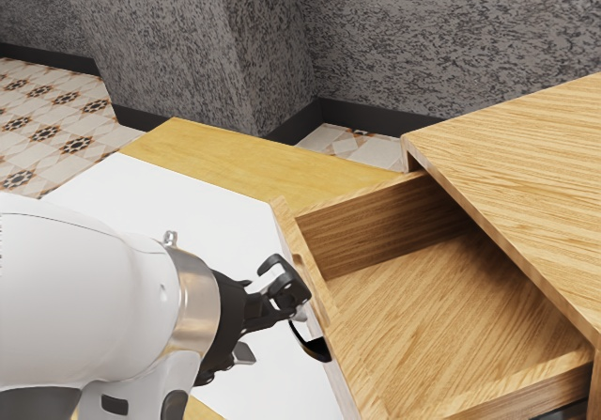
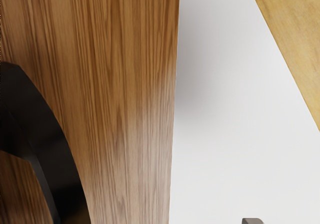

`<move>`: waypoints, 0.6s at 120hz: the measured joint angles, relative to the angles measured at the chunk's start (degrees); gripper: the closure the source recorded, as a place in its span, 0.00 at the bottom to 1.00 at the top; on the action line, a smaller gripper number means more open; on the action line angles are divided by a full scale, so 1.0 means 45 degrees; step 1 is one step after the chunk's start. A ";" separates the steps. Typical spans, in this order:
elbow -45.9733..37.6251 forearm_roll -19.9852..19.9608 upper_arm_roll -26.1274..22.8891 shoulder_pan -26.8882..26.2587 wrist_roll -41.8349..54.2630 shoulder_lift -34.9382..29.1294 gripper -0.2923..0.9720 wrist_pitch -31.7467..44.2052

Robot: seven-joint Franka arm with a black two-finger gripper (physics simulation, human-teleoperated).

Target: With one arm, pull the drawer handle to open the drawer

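The wooden drawer (image 1: 441, 307) stands pulled far out of the cabinet (image 1: 526, 176), and its hollow inside is bare. Its front panel (image 1: 302, 251) faces my hand. A black curved handle (image 1: 317, 347) arcs off that panel. My black gripper (image 1: 291, 287) is right at the handle's upper part, open, with its fingers spread beside the bar; where they touch is hidden. In the wrist view the panel (image 2: 115, 103) is very close, with the black handle (image 2: 45, 154) curving across it beside my hand.
A white tabletop (image 1: 178, 209) with a wooden border (image 1: 235, 162) lies under the arm. Behind it are speckled grey walls (image 1: 282, 35) and a patterned tile floor (image 1: 47, 110). My white arm (image 1: 84, 298) covers the lower part of the exterior view's left.
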 joint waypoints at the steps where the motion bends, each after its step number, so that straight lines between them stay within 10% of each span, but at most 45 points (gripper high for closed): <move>1: 0.0002 0.0000 0.0001 0.0000 -0.0001 -0.0002 0.46 0.0001; 72: 0.0119 0.0026 0.0031 0.0000 -0.0057 -0.0265 0.46 0.0029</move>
